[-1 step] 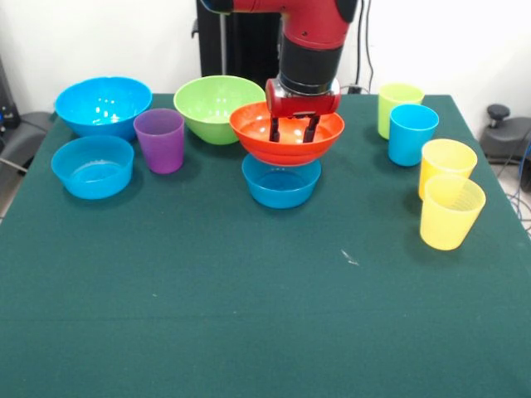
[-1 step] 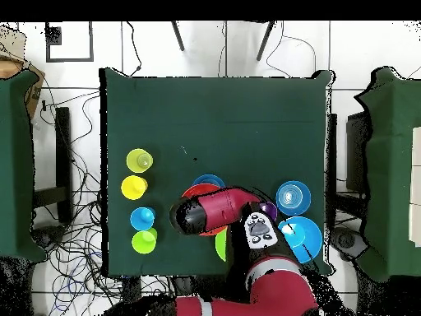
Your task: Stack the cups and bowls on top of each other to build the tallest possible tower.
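Observation:
The wide orange bowl (image 1: 286,141) sits on a small blue bowl (image 1: 281,186) at the table's middle. My gripper (image 1: 291,129) reaches down into the orange bowl, its two fingers apart and holding nothing. The purple cup (image 1: 160,139) stands alone to the left. Behind it are the lime green bowl (image 1: 217,106) and the large blue bowl (image 1: 103,104), with another small blue bowl (image 1: 92,166) in front. At the right stand the green cup (image 1: 397,104), the blue cup (image 1: 411,133) and two yellow cups (image 1: 446,162) (image 1: 450,212). In the overhead view my arm (image 2: 215,210) hides most of the stack.
The cups at the right stand close together in a loose row near the table edge (image 1: 498,191). The overhead view shows the same row of cups (image 2: 140,202) along one side. Cables and chairs surround the table (image 2: 247,115).

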Tool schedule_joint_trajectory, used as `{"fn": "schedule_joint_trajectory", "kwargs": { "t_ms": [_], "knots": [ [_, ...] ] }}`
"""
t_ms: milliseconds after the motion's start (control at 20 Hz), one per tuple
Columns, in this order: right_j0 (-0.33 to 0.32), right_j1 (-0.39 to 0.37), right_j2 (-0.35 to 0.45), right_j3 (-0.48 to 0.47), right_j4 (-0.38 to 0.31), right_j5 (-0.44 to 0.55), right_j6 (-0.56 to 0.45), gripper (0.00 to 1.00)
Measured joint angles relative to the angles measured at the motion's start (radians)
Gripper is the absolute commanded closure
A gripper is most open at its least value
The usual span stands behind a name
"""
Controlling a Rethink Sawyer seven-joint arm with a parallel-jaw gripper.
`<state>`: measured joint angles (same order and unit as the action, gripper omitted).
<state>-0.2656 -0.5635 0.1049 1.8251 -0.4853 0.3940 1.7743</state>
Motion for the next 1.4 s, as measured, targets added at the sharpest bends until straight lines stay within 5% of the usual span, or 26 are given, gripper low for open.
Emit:
{"fn": "schedule_joint_trajectory", "kwargs": {
  "t_ms": [1400],
  "knots": [
    [0.000, 0.018, -0.001, -0.049, 0.072, 0.087, 0.000, 0.00]
  ]
}}
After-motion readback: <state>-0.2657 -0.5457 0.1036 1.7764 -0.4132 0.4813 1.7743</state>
